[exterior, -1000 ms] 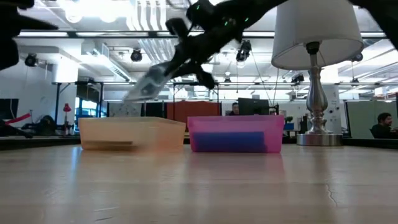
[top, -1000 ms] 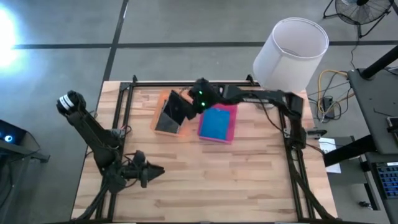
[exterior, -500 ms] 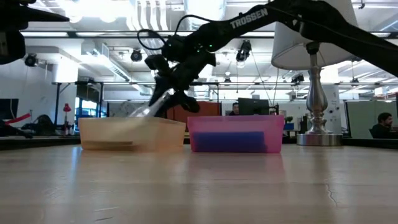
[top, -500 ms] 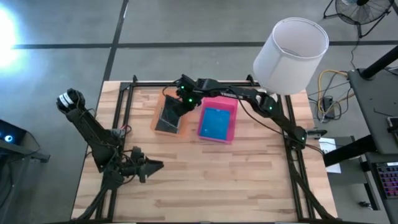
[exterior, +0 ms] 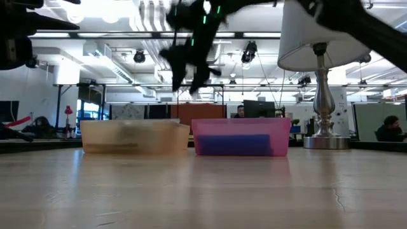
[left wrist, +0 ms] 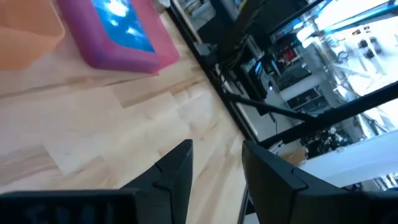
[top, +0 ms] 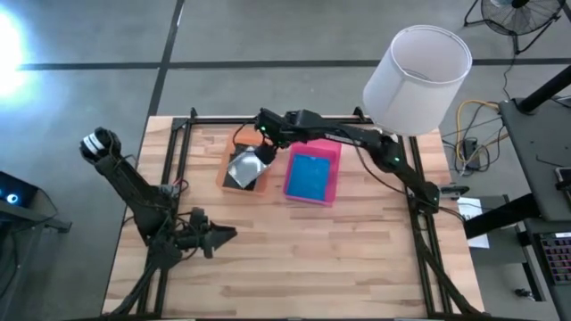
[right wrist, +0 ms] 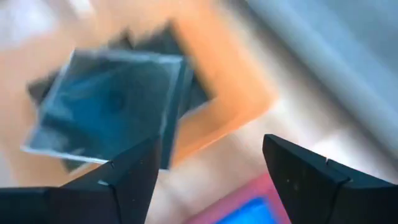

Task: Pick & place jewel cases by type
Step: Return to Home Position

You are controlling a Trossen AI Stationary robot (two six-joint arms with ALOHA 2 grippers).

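A dark jewel case [top: 244, 167] lies in the orange tray [top: 228, 158], on top of another dark case [right wrist: 186, 93]. In the right wrist view the upper case [right wrist: 109, 106] shows with its corners turned against the one below. My right gripper [top: 266, 135] hangs open above the tray's far side, well over it in the low view [exterior: 191, 54], touching nothing. A blue jewel case [top: 310, 176] lies flat in the pink tray [top: 332, 169] beside the orange one. My left gripper [top: 227, 234] waits open near the table's front left.
A lamp with a white shade [top: 417, 76] stands at the table's far right corner, its metal foot [exterior: 325, 141] right of the pink tray [exterior: 280, 137]. Bare wooden table [top: 339, 259] stretches in front of both trays. Black frame rails run along the table's sides.
My right gripper held the dark jewel case over the orange tray and lowered it tilted. It then opened and let go, and rose a little toward the far edge. The case has dropped into the tray onto the other dark case.
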